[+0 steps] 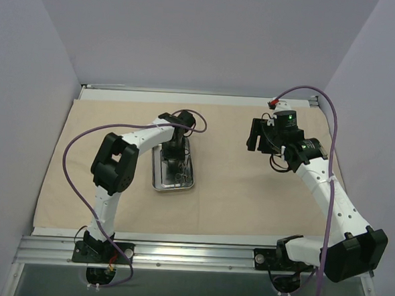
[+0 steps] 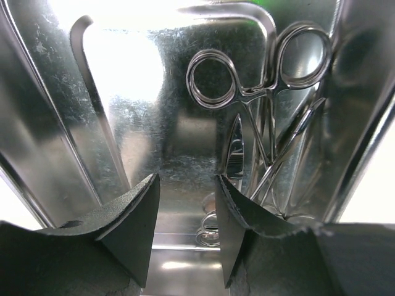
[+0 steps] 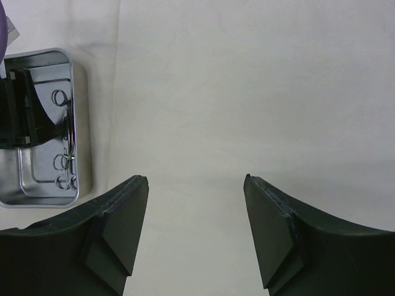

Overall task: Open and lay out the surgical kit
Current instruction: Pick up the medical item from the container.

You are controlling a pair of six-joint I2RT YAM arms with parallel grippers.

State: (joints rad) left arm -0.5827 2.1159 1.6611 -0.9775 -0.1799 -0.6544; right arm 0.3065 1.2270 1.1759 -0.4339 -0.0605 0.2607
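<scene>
The beige cloth wrap lies spread flat over the table. On its left half sits the shiny steel tray, holding thin ring-handled instruments. My left gripper reaches down inside the tray. In the left wrist view the left gripper is open, the tray floor and an instrument's ring handles showing between its fingers. Most of the instruments lie just right of the right-hand finger. My right gripper hovers open over bare cloth, with the tray off to its left.
Grey walls close the table in at the back and on both sides. A metal rail with both arm bases runs along the near edge. Purple cables loop beside each arm.
</scene>
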